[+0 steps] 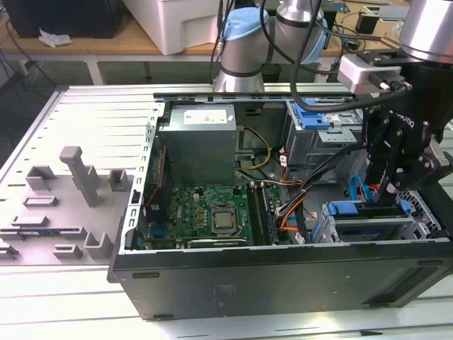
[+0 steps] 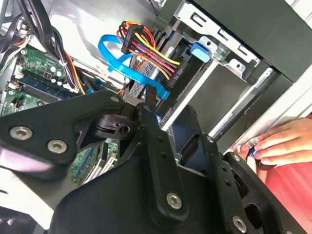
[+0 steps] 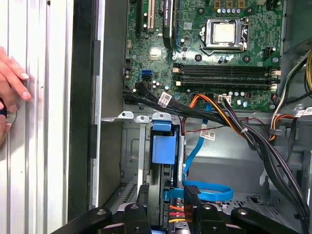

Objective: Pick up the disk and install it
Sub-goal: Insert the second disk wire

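The disk [image 3: 162, 146] stands on edge in the metal drive cage [image 3: 131, 146] of the open computer case, with its blue carrier rail facing up. In the exterior view its blue rail [image 1: 352, 210] sits in the cage at the case's right end. My gripper [image 3: 166, 195] straddles the disk with one black finger on each side, still part open. A blue data cable [image 3: 209, 191] and a bundle of coloured power wires [image 2: 146, 41] run to the disk beside the fingers. From the exterior view my gripper [image 1: 382, 188] hangs just above the cage. The dark blue carrier [image 2: 178, 129] shows between the fingers [image 2: 150, 105].
The motherboard [image 1: 205, 212] and grey power supply [image 1: 197, 142] fill the case's left and middle. Black cable bundles [image 3: 253, 141] cross beside the cage. A person's hand [image 3: 12, 83] rests on the table outside the case wall. Grey fixture blocks [image 1: 78, 177] stand at the exterior view's left.
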`<state>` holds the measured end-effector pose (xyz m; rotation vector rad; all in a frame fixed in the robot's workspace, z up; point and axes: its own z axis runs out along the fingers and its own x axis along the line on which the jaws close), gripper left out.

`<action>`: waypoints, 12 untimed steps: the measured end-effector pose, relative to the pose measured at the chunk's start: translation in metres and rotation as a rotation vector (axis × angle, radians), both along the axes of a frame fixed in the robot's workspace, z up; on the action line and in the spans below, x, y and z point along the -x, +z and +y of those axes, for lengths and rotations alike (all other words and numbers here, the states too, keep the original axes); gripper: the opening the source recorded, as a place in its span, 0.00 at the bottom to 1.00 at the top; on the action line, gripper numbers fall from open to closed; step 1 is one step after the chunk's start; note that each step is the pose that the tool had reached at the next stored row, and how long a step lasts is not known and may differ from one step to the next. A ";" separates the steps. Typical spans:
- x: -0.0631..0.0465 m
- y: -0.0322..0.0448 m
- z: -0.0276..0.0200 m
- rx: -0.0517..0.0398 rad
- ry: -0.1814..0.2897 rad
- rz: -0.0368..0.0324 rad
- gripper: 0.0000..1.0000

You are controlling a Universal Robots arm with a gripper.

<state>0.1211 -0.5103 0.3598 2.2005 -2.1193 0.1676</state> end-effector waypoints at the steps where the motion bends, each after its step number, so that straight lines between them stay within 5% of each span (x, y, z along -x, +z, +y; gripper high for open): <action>1: 0.000 0.0008 0.0000 0.0001 0.000 0.0000 0.42; 12: 0.000 0.0056 0.0000 0.0008 0.000 0.0000 0.42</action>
